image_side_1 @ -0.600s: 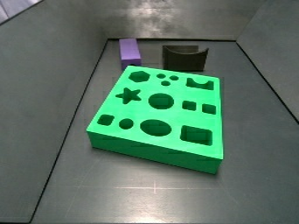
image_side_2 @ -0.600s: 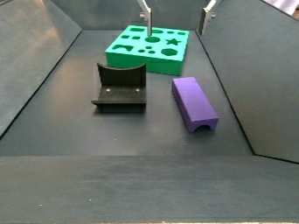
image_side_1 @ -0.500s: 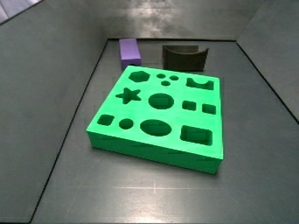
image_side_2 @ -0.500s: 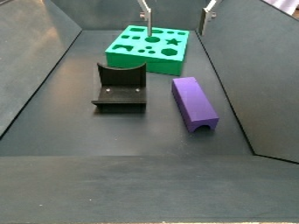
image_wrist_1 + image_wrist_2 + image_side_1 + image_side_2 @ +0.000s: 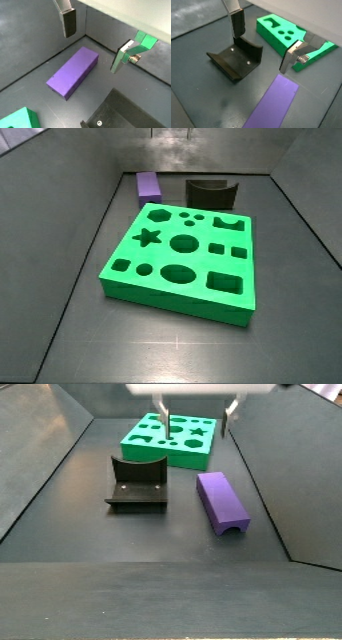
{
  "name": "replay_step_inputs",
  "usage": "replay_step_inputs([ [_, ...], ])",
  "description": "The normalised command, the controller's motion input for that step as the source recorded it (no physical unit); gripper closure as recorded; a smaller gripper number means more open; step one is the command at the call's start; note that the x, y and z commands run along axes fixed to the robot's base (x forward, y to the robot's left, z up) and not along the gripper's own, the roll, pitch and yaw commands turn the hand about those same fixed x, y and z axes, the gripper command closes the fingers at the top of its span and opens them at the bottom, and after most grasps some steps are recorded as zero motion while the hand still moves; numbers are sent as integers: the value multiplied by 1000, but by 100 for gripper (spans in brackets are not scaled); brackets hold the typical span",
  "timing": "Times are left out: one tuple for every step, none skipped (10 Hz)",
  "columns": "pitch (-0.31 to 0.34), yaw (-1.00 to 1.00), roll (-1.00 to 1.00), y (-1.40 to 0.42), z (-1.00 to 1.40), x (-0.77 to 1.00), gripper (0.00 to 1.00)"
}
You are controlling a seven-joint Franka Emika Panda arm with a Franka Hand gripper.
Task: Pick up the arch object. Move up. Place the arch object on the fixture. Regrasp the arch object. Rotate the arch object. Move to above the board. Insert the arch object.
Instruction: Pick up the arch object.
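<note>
The purple arch object (image 5: 223, 502) lies flat on the floor beside the fixture (image 5: 138, 482), apart from it; both wrist views show it (image 5: 73, 71) (image 5: 274, 104). The dark fixture (image 5: 235, 61) stands near the green board (image 5: 174, 439). My gripper (image 5: 198, 411) hangs high over the area of the arch object and the fixture, open, with nothing between its fingers (image 5: 69, 22). In a side view the arch object (image 5: 148, 185) and the fixture (image 5: 210, 193) sit behind the board (image 5: 181, 263), and only a blur of the gripper (image 5: 171, 133) shows at the top edge.
Sloping grey walls (image 5: 47, 444) close in the floor on both sides. A board corner (image 5: 20, 119) shows near the fixture (image 5: 127, 112) in a wrist view.
The gripper has come down: its body now shows at the top of a side view and its fingers reach lower in front of the board. The arch object, fixture and board have not moved.
</note>
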Motion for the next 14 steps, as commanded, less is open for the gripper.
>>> replay_step_inputs([
  [0,26,0,-17,-220,166,0],
  [0,6,209,-349,-589,-343,0],
  [-60,117,371,-557,-560,-769,0],
  [-110,163,409,-554,-529,-703,0],
  [-181,214,463,-497,-423,-611,0],
  [-250,374,433,-257,-329,-354,0],
  [-201,346,379,0,-323,180,0],
  [-84,249,294,49,-346,511,0],
  [-63,180,324,0,-511,300,0],
  [0,0,27,-20,0,0,0],
  [-143,0,187,0,-497,0,0],
  [-153,63,354,-14,-549,-66,0],
  [-167,123,381,0,-480,-109,0],
  [-184,169,386,0,-434,-114,0],
])
